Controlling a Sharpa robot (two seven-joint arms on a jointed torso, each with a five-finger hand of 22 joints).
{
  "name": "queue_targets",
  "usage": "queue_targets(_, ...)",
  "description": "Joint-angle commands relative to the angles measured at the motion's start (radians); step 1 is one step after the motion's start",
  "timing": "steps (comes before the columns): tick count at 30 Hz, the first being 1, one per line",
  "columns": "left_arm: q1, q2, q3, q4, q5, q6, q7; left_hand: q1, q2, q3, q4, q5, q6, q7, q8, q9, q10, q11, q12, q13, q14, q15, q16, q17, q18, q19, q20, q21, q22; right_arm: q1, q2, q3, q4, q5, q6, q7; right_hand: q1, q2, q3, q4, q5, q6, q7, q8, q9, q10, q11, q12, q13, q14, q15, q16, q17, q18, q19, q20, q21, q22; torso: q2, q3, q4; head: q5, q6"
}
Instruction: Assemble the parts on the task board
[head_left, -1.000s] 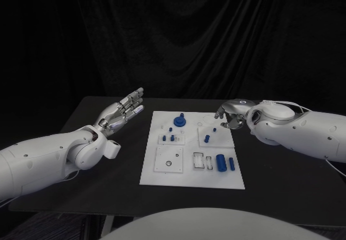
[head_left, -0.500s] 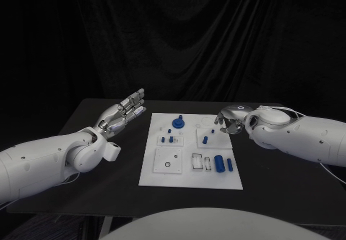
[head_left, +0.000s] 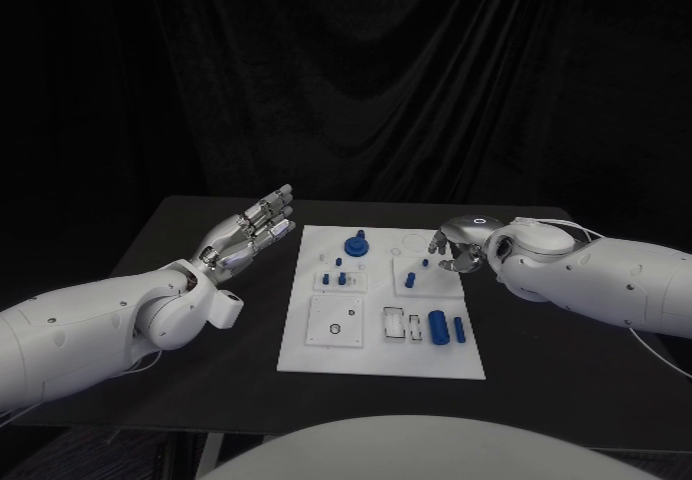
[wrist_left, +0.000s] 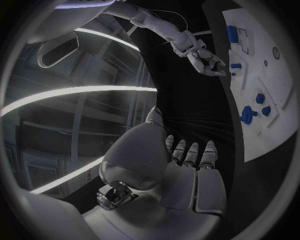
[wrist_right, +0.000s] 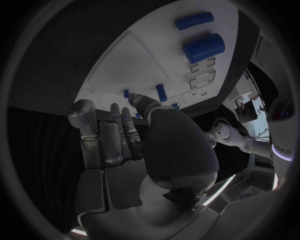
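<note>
The white task board (head_left: 329, 355) lies mid-table. On it are a blue knob piece (head_left: 358, 242), small blue pegs (head_left: 414, 279), a thick blue cylinder (head_left: 438, 326) and a slimmer one (head_left: 462, 329). My left hand (head_left: 248, 231) hovers flat over the table left of the board's far end, fingers stretched and close together, holding nothing. My right hand (head_left: 459, 245) hangs at the board's far right corner with its fingers bent downward and nothing visible in them. The left wrist view has that hand (wrist_left: 206, 59) clawed beside the board (wrist_left: 267, 131). The right wrist view looks past my palm (wrist_right: 115, 145) to both cylinders (wrist_right: 204, 47).
The black table (head_left: 188, 345) extends on both sides of the board. Shallow recessed slots (head_left: 400, 322) sit beside the thick cylinder, and a square plate with a small ring (head_left: 338, 325) lies on the board's near left part.
My right hand has sunk slightly and edged nearer along the board's far right corner. The left hand has stayed almost where it was.
</note>
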Motion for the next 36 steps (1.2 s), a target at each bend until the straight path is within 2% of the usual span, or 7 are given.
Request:
queue_targets(1,-0.003,0.002,0.001,-0.001,0.010,0.022,0.107,0.013,-0.001,0.001,-0.005,0.008,0.000,0.008,-0.006,-0.001,0.002,0.007,0.005,0.001,-0.002,0.008,-0.007,-0.002,0.014,0.001,0.010,0.001,-0.001,-0.004,0.006,0.001,-0.012,0.005,-0.020,0.018,-0.008,-0.001,0.007,0.000,-0.004,-0.004,0.003,-0.004,-0.001,0.010,0.000,-0.006,-0.002,0.007,0.002,0.003,0.000,0.005,0.005,0.000,0.004,0.101,-0.001,-0.0013,0.0008,0.000,0.000)
queue_targets(5,-0.004,0.004,0.001,-0.003,0.010,0.027,0.104,0.028,0.002,0.005,-0.008,0.021,-0.002,0.010,-0.006,-0.001,0.002,0.012,0.006,0.001,-0.002,0.022,-0.007,-0.002,0.002,-0.008,0.015,-0.009,-0.015,-0.011,0.015,0.001,-0.025,0.010,-0.024,0.025,-0.008,0.000,0.008,0.001,-0.006,-0.008,0.006,-0.006,-0.002,0.012,0.000,-0.008,-0.005,0.007,0.002,0.003,-0.001,0.005,0.005,-0.001,0.005,0.101,-0.002,-0.0008,0.0016,-0.003,0.000)
queue_targets(14,-0.008,0.002,0.001,-0.006,0.010,0.033,0.103,0.048,0.005,0.002,-0.009,0.040,0.002,0.014,-0.005,0.000,0.004,0.017,0.009,0.001,-0.002,0.020,-0.007,-0.002,0.015,0.003,0.023,0.006,-0.004,-0.022,0.036,0.002,-0.046,0.017,-0.046,0.044,-0.011,0.005,0.011,0.004,-0.009,-0.013,0.012,-0.007,-0.004,0.016,0.000,-0.011,-0.011,0.008,0.002,0.003,-0.001,0.005,0.006,-0.001,0.005,0.101,0.000,-0.0007,0.0043,-0.011,0.000)
queue_targets(22,-0.009,-0.004,0.001,-0.005,0.010,0.037,0.101,0.056,0.006,0.003,-0.013,0.055,0.006,0.016,-0.004,0.000,0.006,0.021,0.013,0.002,-0.002,0.026,-0.007,-0.002,0.007,-0.007,0.026,-0.007,-0.014,-0.024,0.049,0.002,-0.064,0.037,-0.048,0.057,-0.020,0.012,0.013,0.013,-0.008,-0.007,0.038,-0.004,-0.003,0.034,-0.003,-0.015,-0.023,0.011,0.000,0.008,0.004,0.003,0.010,-0.003,0.011,0.103,0.001,-0.0009,0.0062,-0.016,0.000)
queue_targets(25,-0.009,-0.006,0.001,-0.004,0.009,0.038,0.102,0.060,0.005,0.001,-0.012,0.058,0.008,0.017,-0.004,0.000,0.007,0.022,0.014,0.002,-0.002,0.024,-0.007,-0.002,0.017,0.005,0.030,0.007,-0.003,-0.025,0.052,0.002,-0.069,0.039,-0.048,0.058,-0.021,0.012,0.014,0.014,-0.007,-0.005,0.042,-0.003,-0.003,0.037,-0.004,-0.015,-0.025,0.011,-0.001,0.007,0.003,0.004,0.009,-0.003,0.009,0.102,0.003,0.0004,0.0061,-0.016,0.000)
queue_targets(31,-0.009,-0.011,0.001,-0.004,0.009,0.042,0.100,0.065,0.007,0.001,-0.012,0.065,0.008,0.020,-0.004,0.000,0.008,0.026,0.016,0.002,-0.002,0.028,-0.007,-0.002,0.008,-0.006,0.030,-0.006,-0.013,-0.029,0.059,0.002,-0.077,0.041,-0.041,0.057,-0.018,0.012,0.015,0.013,-0.007,0.000,0.044,-0.001,-0.002,0.041,-0.004,-0.017,-0.029,0.011,-0.002,0.008,0.003,0.003,0.010,-0.004,0.011,0.103,0.013,0.0020,0.0078,-0.016,0.000)
queue_targets(36,-0.009,-0.012,0.001,-0.005,0.009,0.046,0.098,0.067,0.008,0.001,-0.013,0.070,0.008,0.020,-0.004,0.000,0.008,0.027,0.017,0.002,-0.001,0.029,-0.006,-0.001,0.018,0.008,0.034,0.008,-0.002,-0.032,0.063,0.002,-0.083,0.041,-0.036,0.054,-0.011,0.013,0.022,0.007,0.006,0.025,0.029,0.010,0.003,0.041,-0.002,-0.027,-0.041,0.008,0.000,0.005,-0.002,0.004,0.008,-0.004,0.005,0.102,0.022,0.0020,0.0091,-0.018,0.000)
